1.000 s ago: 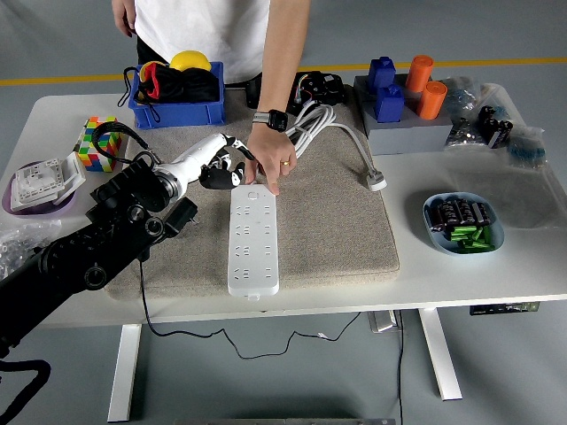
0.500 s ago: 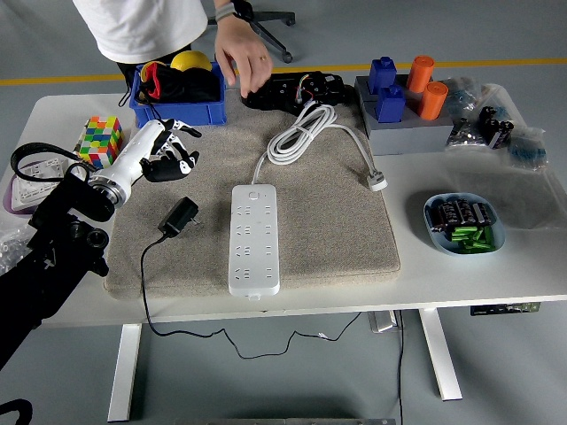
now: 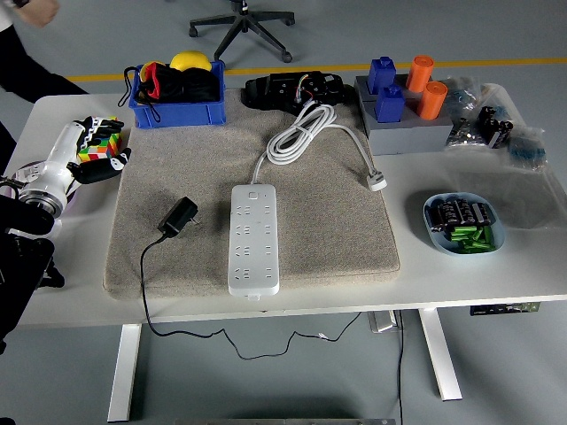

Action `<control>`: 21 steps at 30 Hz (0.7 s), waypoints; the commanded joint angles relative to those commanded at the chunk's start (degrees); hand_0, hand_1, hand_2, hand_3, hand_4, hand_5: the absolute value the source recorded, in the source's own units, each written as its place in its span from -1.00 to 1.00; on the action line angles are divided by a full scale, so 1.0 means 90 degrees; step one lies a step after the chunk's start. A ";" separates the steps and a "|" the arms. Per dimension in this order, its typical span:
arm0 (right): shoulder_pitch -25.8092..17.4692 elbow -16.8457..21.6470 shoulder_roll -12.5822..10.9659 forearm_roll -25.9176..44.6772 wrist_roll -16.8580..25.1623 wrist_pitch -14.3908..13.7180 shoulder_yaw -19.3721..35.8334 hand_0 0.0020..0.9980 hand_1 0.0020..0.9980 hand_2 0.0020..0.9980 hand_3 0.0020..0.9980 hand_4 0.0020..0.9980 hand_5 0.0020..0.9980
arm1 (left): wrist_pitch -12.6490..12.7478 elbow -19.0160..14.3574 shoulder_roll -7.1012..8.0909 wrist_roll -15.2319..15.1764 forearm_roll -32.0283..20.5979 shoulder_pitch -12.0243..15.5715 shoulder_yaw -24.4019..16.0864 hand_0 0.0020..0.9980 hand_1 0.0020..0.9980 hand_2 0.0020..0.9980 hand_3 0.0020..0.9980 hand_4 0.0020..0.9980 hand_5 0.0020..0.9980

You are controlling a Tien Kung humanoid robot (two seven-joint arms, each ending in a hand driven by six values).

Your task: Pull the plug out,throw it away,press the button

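While the left hand (image 3: 89, 150) is hanging over the table's left edge, nothing is resting in its grip.

Left hand: white shell with dark fingers, loosely spread and holding nothing; it is sitting in front of a colourful cube (image 3: 99, 140), near the mat's (image 3: 310, 230) left side.
Right hand: not showing in the head view.
Plug: a black adapter (image 3: 178, 216) is lying loose on the grey mat, just left of the power strip (image 3: 253, 239) and apart from it; its thin black cord (image 3: 146, 292) is trailing off the mat's near edge and hanging below the table (image 3: 496, 274).
Power strip: white, lying lengthwise at the mat's middle, sockets empty; its button (image 3: 253, 196) is sitting at the far end.
Strip cable: a white cable (image 3: 301, 137) is looping in a coil beyond the strip, ending in a white plug head (image 3: 376, 183) near the mat's right edge.
Far side: a blue bin (image 3: 177, 111) with black and yellow items, a black device (image 3: 297, 90), blue and orange blocks (image 3: 403, 88) on a grey base.
Right side: a pale blue dish (image 3: 463, 223) is holding batteries.
Person: a bare hand, a bit of white shirt and dark trousers are showing at the top left corner.
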 joint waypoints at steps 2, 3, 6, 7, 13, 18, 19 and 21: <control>-0.0001 0.0000 0.0006 -0.0046 -0.0036 -0.0001 0.0047 0.48 0.33 0.29 0.23 0.31 -0.05 | -0.0033 -0.0016 -0.0016 0.0038 0.0068 0.0011 -0.0161 0.72 0.74 0.62 0.54 0.33 -1.00; 0.0000 0.0000 0.0010 -0.0051 -0.0043 -0.0001 0.0054 0.48 0.33 0.29 0.23 0.31 -0.05 | -0.0033 -0.0026 -0.0022 0.0040 0.0074 0.0014 -0.0205 0.72 0.74 0.61 0.54 0.34 -1.00; 0.0008 0.0000 0.0013 -0.0035 -0.0036 0.0010 0.0031 0.48 0.33 0.29 0.23 0.31 -0.05 | -0.0025 -0.0053 -0.0040 0.0030 0.0083 0.0025 -0.0307 0.72 0.74 0.61 0.54 0.34 -1.00; 0.0015 0.0000 0.0010 -0.0024 -0.0025 0.0009 0.0021 0.48 0.33 0.29 0.23 0.31 -0.05 | -0.0027 -0.0054 -0.0045 0.0040 0.0085 0.0028 -0.0328 0.72 0.74 0.61 0.54 0.34 -1.00; 0.0048 0.0000 0.0006 0.0007 0.0011 0.0014 0.0000 0.48 0.33 0.29 0.23 0.31 -0.05 | -0.0038 -0.0098 -0.0060 0.0062 0.0106 0.0024 -0.0387 0.69 0.73 0.60 0.53 0.33 -1.00; 0.0034 0.0000 0.0014 -0.0011 -0.0017 0.0037 0.0019 0.48 0.33 0.29 0.23 0.31 -0.05 | -0.0057 -0.0142 -0.0123 0.0093 0.0145 -0.0040 -0.0404 0.68 0.72 0.60 0.52 0.33 -1.00; 0.0036 0.0000 0.0016 -0.0013 -0.0016 0.0039 0.0025 0.48 0.33 0.29 0.23 0.31 -0.05 | -0.0052 -0.0151 -0.0134 0.0088 0.0151 -0.0059 -0.0417 0.68 0.72 0.60 0.52 0.33 -1.00; 0.0043 0.0000 0.0019 -0.0005 -0.0011 0.0043 0.0026 0.48 0.33 0.29 0.23 0.31 -0.06 | -0.0047 -0.0173 -0.0142 0.0083 0.0164 -0.0081 -0.0432 0.66 0.72 0.59 0.52 0.32 -1.00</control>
